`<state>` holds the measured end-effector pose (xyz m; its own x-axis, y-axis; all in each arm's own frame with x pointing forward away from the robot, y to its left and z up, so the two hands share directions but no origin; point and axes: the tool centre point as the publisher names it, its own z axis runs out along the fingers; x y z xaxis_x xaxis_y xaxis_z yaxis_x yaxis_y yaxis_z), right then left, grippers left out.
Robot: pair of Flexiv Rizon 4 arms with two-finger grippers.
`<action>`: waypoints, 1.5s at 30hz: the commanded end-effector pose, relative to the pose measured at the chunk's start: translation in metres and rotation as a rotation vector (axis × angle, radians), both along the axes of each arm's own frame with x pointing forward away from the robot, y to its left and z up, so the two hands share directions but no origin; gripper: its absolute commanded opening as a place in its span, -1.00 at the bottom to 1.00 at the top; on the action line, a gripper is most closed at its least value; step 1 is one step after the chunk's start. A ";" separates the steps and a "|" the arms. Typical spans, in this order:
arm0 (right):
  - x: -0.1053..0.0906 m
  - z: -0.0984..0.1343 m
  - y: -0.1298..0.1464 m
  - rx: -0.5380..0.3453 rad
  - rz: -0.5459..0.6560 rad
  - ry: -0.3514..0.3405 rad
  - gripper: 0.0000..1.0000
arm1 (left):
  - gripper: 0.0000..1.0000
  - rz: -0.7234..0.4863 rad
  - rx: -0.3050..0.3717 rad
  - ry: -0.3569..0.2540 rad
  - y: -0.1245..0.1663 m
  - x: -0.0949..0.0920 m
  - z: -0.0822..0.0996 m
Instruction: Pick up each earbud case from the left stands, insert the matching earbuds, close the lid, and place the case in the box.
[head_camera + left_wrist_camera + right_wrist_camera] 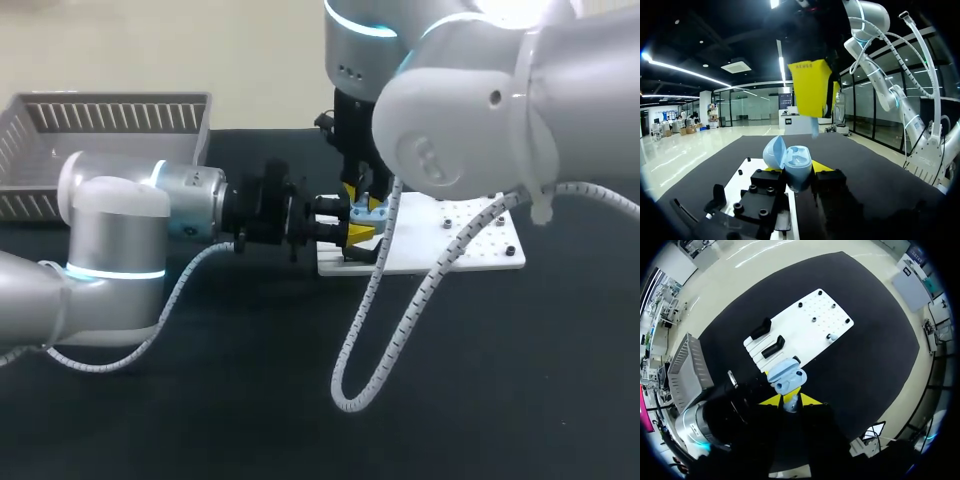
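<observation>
My left gripper (345, 233) is shut on a light blue earbud case (798, 165), holding it above the near left end of the white plate (450, 245). The case lid (774, 152) stands open. From above, my right gripper (365, 196) points straight down at it. Its yellow fingers (810, 94) are shut on a pale blue earbud (814, 128), which hangs just over the open case. In the right wrist view the earbud (790, 403) sits between the yellow tips, with the open case (785, 377) right below.
Two black stands (775, 346) sit on the white plate's (810, 330) left part. Small pegs and one small pale piece (831, 336) are on its right part. A grey slatted basket (60, 140) stands at the table's far left. A white cable loop (350, 390) hangs over the table's front.
</observation>
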<state>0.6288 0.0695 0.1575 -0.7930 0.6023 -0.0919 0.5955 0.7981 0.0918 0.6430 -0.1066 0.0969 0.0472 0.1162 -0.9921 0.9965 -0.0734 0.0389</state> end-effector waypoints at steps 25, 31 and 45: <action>0.014 -0.013 -0.012 0.014 -0.048 0.020 -1.00 | -1.00 0.006 0.000 -0.002 -0.001 -0.001 0.000; 0.016 -0.014 -0.014 0.013 -0.053 0.019 -1.00 | -1.00 0.006 0.000 -0.002 -0.001 -0.001 0.000; 0.017 -0.020 -0.020 0.010 -0.062 0.033 -1.00 | -1.00 0.006 0.000 -0.002 -0.001 -0.001 0.000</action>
<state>0.6456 0.0506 0.1392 -0.7571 0.6506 -0.0590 0.6463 0.7592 0.0776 0.6427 -0.1069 0.0969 0.0474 0.1162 -0.9921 0.9965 -0.0737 0.0389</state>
